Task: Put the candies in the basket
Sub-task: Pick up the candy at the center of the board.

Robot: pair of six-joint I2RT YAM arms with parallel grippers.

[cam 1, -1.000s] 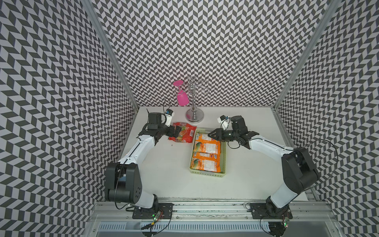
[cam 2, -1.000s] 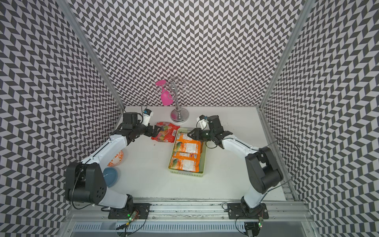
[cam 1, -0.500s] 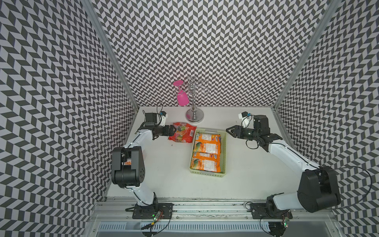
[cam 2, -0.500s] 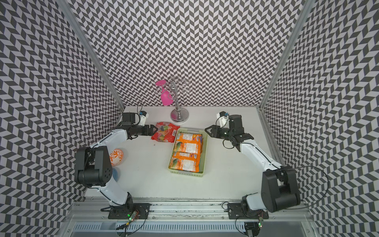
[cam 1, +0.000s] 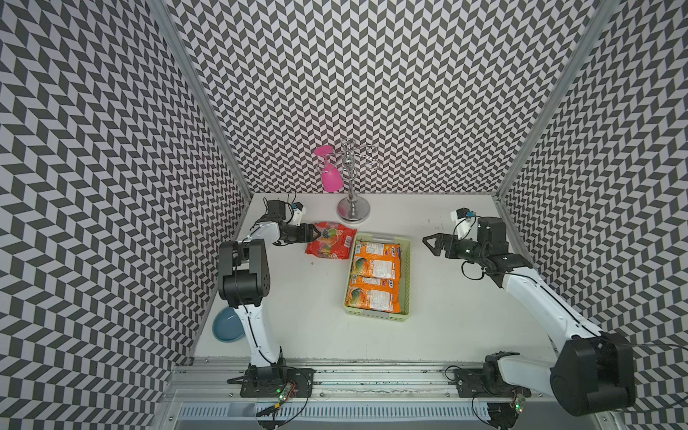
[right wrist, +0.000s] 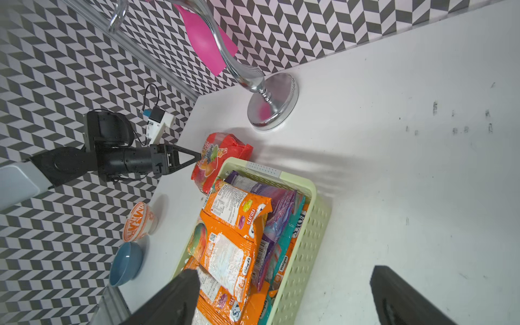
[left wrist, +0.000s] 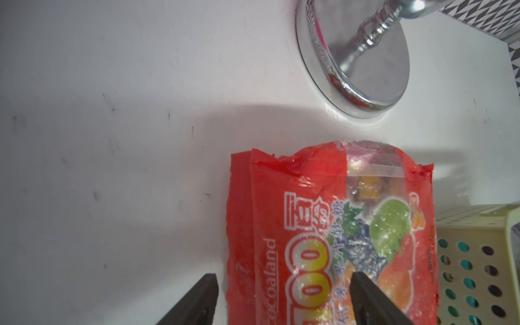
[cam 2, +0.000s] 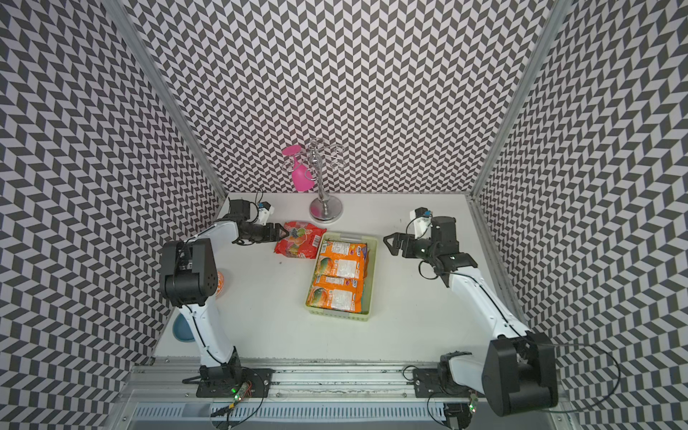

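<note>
The pale yellow-green basket [cam 1: 408,260] [cam 2: 372,268] [right wrist: 306,247] sits mid-table and holds orange candies [cam 1: 376,265] [right wrist: 233,242] stacked over purple [right wrist: 271,197] and teal [right wrist: 284,254] packets. A red fruit-printed bag [cam 1: 330,244] [cam 2: 299,244] [left wrist: 323,225] [right wrist: 225,149] lies on the table by the basket's far-left corner. My left gripper [cam 1: 315,233] [cam 2: 284,232] [left wrist: 282,277] is open, its fingers straddling the bag's left edge, one beside the bag and one above it. My right gripper [cam 1: 428,244] [cam 2: 389,244] [right wrist: 284,270] hangs open and empty to the right of the basket.
A chrome stand [cam 1: 352,210] [left wrist: 363,70] with a pink glass [cam 1: 331,178] stands just behind the red bag. A blue bowl [cam 1: 227,329] [right wrist: 125,264] and an orange-patterned bowl [cam 2: 220,283] [right wrist: 138,222] sit near the left wall.
The right gripper has pulled back from over the basket's far end to the right and opened wide. The left gripper has come down to the red bag with its jaws slightly narrower.
</note>
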